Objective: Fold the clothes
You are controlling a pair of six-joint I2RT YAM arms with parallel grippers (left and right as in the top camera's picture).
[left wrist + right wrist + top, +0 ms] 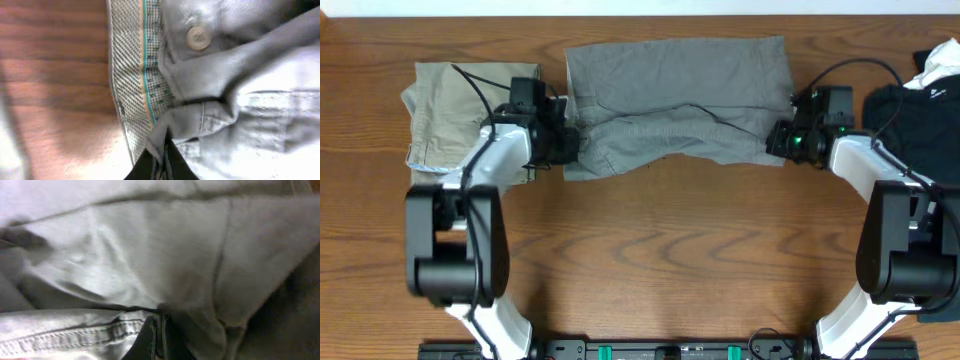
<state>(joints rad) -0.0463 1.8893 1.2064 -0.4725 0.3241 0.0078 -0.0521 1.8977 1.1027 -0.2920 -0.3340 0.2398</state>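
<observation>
Left gripper [161, 162]: jaws pinched together on a small bunch of grey cloth at the waistband end, beside the checked waistband lining [135, 75]. A button [198, 37] lies just beyond.
Right gripper [160, 336]: jaws closed on cloth just above a stitched hem [75, 332], at the opposite end.
Grey shorts [680, 95]: spread flat but wrinkled on the far half of the wooden table [670, 260], between the two grippers. The near edge is rumpled and uneven.
Risk, grip: both bites look thin. A pull could slip the cloth free on one side and skew the fold.
Risk, layers: cannot tell how many layers either pinch holds. A single layer would leave the lower one behind.
Risk, neighbours: khaki trousers [445, 105] lie just beside the left end, and a black garment [910, 115] is near the right. A wide swing could drag them.
</observation>
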